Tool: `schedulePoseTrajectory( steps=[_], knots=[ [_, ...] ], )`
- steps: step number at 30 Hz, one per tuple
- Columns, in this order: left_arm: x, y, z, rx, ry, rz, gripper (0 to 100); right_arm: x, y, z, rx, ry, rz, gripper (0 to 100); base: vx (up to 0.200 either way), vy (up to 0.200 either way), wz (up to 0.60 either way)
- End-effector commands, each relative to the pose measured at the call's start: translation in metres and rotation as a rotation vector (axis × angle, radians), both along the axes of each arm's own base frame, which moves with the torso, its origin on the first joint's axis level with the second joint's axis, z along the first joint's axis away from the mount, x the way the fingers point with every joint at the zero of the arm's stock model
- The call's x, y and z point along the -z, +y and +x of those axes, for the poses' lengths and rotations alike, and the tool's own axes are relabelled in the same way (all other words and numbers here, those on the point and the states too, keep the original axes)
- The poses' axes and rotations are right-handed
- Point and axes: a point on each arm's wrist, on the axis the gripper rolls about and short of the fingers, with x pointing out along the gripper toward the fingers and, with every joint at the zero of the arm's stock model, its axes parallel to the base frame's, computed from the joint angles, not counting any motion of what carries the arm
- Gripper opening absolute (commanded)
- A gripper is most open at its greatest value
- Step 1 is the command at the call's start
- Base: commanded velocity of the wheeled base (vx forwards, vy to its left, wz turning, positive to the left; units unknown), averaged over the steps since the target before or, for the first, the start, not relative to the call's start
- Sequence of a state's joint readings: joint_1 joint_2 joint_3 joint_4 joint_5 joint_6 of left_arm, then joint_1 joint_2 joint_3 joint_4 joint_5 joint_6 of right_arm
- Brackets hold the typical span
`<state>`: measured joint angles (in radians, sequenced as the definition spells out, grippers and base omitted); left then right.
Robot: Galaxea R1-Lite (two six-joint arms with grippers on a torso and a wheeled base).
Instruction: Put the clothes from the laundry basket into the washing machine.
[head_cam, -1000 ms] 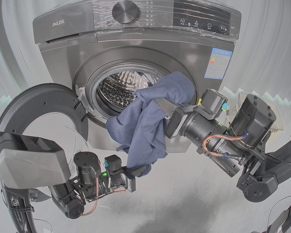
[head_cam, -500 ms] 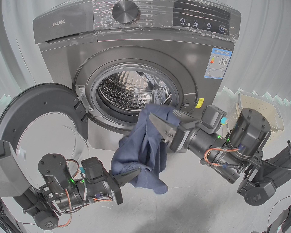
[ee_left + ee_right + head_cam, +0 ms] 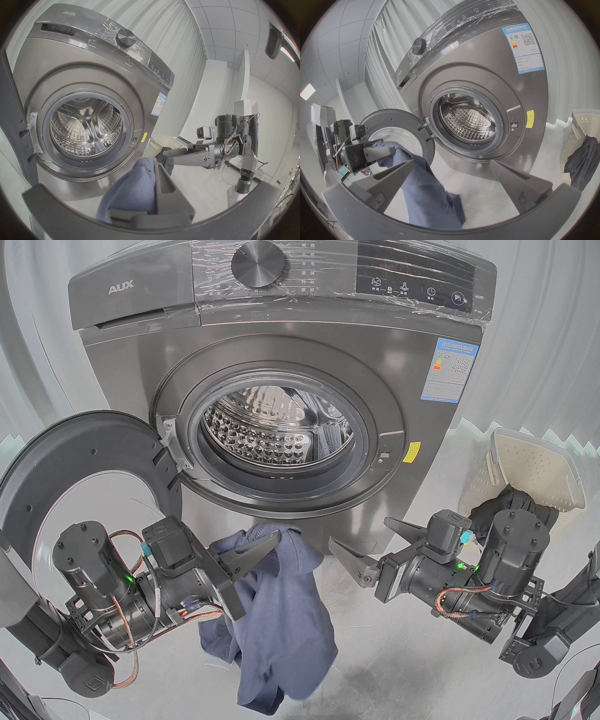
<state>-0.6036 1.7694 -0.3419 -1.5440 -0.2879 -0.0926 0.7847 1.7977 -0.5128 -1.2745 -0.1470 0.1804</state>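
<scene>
Left gripper (image 3: 265, 544), head view: pinches the blue garment (image 3: 284, 627) by an upper fold, letting it hang free below the open washing machine (image 3: 400, 352). Right gripper (image 3: 360, 535) is spread, empty. Left wrist view: drum (image 3: 84, 125) mouth unobstructed. Right wrist view: door (image 3: 390, 118) swung wide. A dark garment (image 3: 581, 162) drapes the laundry basket (image 3: 586, 125).

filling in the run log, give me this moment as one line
left gripper: shut on blue garment, hanging before washing machine | right gripper: open, empty | door: open | laundry basket: dark garment in it
</scene>
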Motion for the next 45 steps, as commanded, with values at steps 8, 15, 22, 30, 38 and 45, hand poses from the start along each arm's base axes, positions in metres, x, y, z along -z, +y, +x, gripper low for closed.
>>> schedulePoseTrajectory(
  steps=[8, 15, 22, 30, 38, 45],
  knots=[
    [-0.007, 0.002, 0.000, -0.005, -0.026, -0.019, 0, 0.014, -0.003, 0.003, 0.012, 0.037, -0.040, 100, 0.000, 0.000, 0.00],
    [-0.017, 0.003, -0.004, 0.006, -0.063, -0.041, 0, 0.026, -0.004, 0.015, 0.042, 0.055, -0.073, 100, 0.000, 0.000, 0.00],
    [-0.029, 0.004, -0.006, 0.012, -0.103, -0.067, 0, 0.029, 0.005, 0.030, 0.054, 0.037, -0.061, 100, 0.000, 0.000, 0.00],
    [-0.029, 0.003, -0.007, 0.016, -0.105, -0.068, 0, 0.039, 0.022, 0.046, 0.047, 0.032, -0.071, 100, 0.000, 0.000, 0.00],
    [-0.027, 0.003, -0.006, 0.015, -0.096, -0.061, 0, 0.040, 0.033, 0.049, 0.005, -0.001, -0.046, 100, 0.000, 0.000, 0.00],
    [-0.026, 0.004, -0.004, 0.006, -0.093, -0.061, 0, 0.037, 0.029, 0.042, -0.036, -0.010, -0.036, 100, 0.000, 0.000, 0.00]
  ],
)
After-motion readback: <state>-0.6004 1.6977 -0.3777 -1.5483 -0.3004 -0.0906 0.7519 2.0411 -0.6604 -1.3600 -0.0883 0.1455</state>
